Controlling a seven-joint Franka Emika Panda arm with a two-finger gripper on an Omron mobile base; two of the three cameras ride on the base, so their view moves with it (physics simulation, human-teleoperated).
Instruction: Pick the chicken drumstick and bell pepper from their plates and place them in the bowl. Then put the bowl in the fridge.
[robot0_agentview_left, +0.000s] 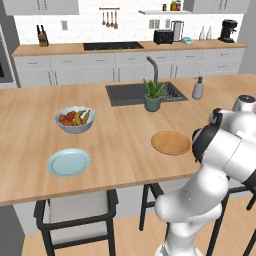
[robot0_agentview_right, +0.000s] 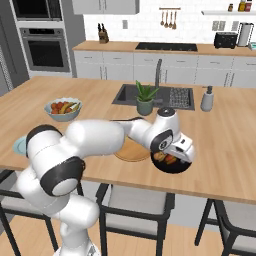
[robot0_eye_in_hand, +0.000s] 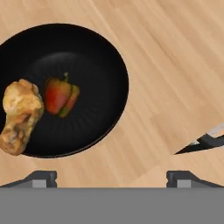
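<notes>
1. Gripper (robot0_eye_in_hand: 112, 177) hangs over the wooden counter (robot0_eye_in_hand: 175, 65), jaws spread wide, nothing between them.
2. Black bowl (robot0_eye_in_hand: 100, 52) lies ahead of the left fingertip, on the counter.
3. Chicken drumstick (robot0_eye_in_hand: 19, 116) and bell pepper (robot0_eye_in_hand: 60, 96) sit side by side inside the bowl.
4. Tan plate (robot0_agentview_left: 171, 142) and pale blue plate (robot0_agentview_left: 68, 162) both bare.

Both base cams sit behind the arm, high up, looking forward and down across the wooden island counter (robot0_agentview_left: 130, 145) toward the back wall. The left one is off to the arm's left, the right one off to its right, so they share the sink (robot0_agentview_left: 131, 93), the potted plant (robot0_agentview_left: 153, 95), the fruit bowl (robot0_agentview_left: 75, 120) and the tan plate (robot0_agentview_left: 171, 142). The hand cam is much closer, staring almost straight down at the black bowl (robot0_eye_in_hand: 94, 52) near the counter's front edge.
</notes>
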